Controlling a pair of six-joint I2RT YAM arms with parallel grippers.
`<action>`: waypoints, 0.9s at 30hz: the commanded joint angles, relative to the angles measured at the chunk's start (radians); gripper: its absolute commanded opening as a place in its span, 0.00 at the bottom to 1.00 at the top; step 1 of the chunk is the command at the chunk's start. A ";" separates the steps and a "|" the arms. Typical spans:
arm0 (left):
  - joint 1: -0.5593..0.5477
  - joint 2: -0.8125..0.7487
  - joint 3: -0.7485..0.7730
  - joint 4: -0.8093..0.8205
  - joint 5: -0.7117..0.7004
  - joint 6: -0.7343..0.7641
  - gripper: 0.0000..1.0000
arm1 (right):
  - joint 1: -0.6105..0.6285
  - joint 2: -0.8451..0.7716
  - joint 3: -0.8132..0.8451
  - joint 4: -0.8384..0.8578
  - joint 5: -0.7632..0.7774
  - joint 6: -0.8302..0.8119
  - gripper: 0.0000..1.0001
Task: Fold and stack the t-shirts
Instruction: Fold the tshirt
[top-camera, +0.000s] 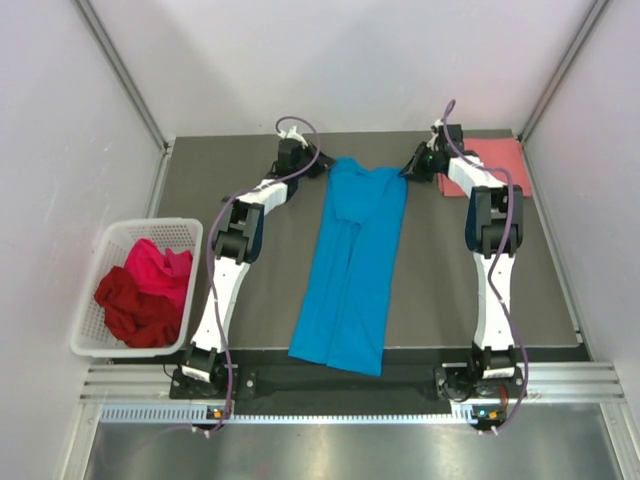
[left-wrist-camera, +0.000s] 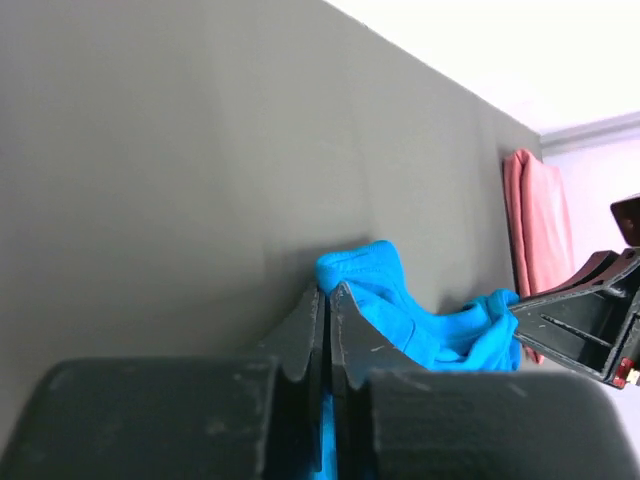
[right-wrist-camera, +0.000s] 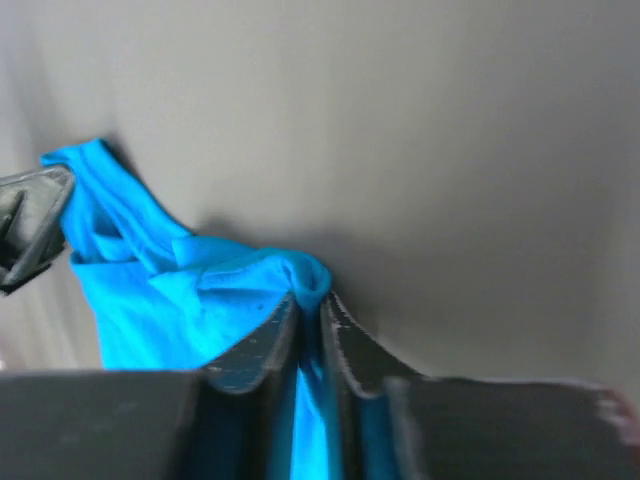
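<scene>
The bright blue t-shirt (top-camera: 352, 265) lies stretched lengthwise down the middle of the dark table, folded into a narrow strip. My left gripper (top-camera: 322, 166) is shut on its far left corner, seen as blue cloth (left-wrist-camera: 375, 285) pinched between the fingers. My right gripper (top-camera: 408, 170) is shut on its far right corner (right-wrist-camera: 300, 275). The salmon pink t-shirt (top-camera: 495, 165) lies folded at the far right corner of the table, also in the left wrist view (left-wrist-camera: 540, 220). The dark red t-shirt (top-camera: 135, 310) and the magenta t-shirt (top-camera: 158, 268) lie crumpled in the basket.
A white lattice plastic basket (top-camera: 170, 232) stands off the table's left edge. Light walls close in the table on the left, far and right sides. A metal rail (top-camera: 350, 385) runs along the near edge by the arm bases.
</scene>
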 joint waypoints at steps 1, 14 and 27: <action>0.027 -0.010 -0.005 0.082 -0.032 -0.046 0.00 | 0.011 0.064 0.099 0.100 -0.054 0.059 0.10; 0.078 0.019 0.133 -0.007 -0.167 -0.029 0.13 | 0.048 0.252 0.455 0.220 -0.039 0.212 0.32; 0.072 -0.427 -0.197 -0.337 -0.304 0.234 0.79 | -0.038 -0.108 0.250 -0.195 0.076 0.029 0.75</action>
